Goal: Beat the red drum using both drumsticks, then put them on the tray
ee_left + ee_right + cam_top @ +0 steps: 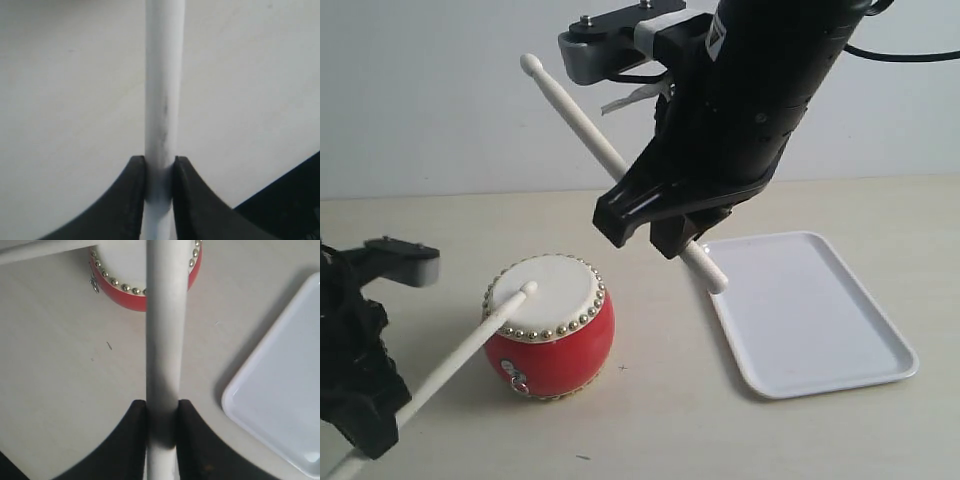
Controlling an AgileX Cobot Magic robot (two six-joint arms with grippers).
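Observation:
The red drum point(550, 328) with its cream head and gold studs stands on the table left of centre; its rim also shows in the right wrist view point(125, 287). My left gripper point(365, 425) at the lower left is shut on one drumstick point(470, 350), whose tip rests on the drum head. The shaft of that stick fills the left wrist view point(164, 100) between the jaws point(160, 172). My right gripper point(655, 225), raised above the table, is shut on the other drumstick point(580, 115), tip pointing up and to the left. The same stick point(165, 340) runs between its jaws point(162, 415).
The white tray point(810, 310) lies flat on the table right of the drum, under and beside the right arm; its corner shows in the right wrist view point(280, 405). A pale wall stands behind the table.

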